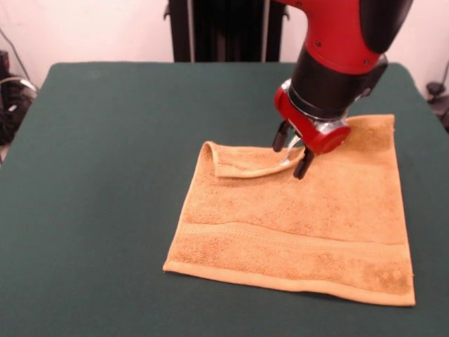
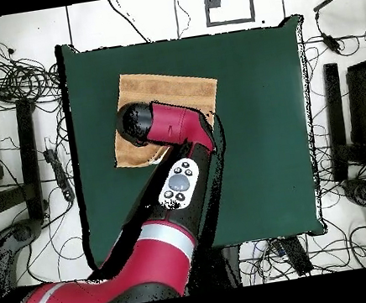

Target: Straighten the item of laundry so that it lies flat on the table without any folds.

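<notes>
The golden-orange towel (image 1: 295, 217) lies on the dark green table (image 1: 105, 175), right of centre. Its near part lies flat, with a woven border band along the near edge. Its far left corner is folded over into a narrow flap (image 1: 242, 160) that runs right towards my gripper. My gripper (image 1: 292, 151) points down at the flap's right end. Its two black fingers (image 1: 303, 165) stand apart on either side of the flap's tip and a small white tag. In the overhead view the arm's wrist (image 2: 153, 124) hides the gripper and covers part of the towel (image 2: 168, 88).
The robot's pedestal (image 1: 224, 28) stands at the table's far edge. Cables and stands (image 2: 5, 74) lie on the floor around the table. Green table surface extends to the left of the towel (image 1: 84, 232) and shows widely in the overhead view (image 2: 262, 146).
</notes>
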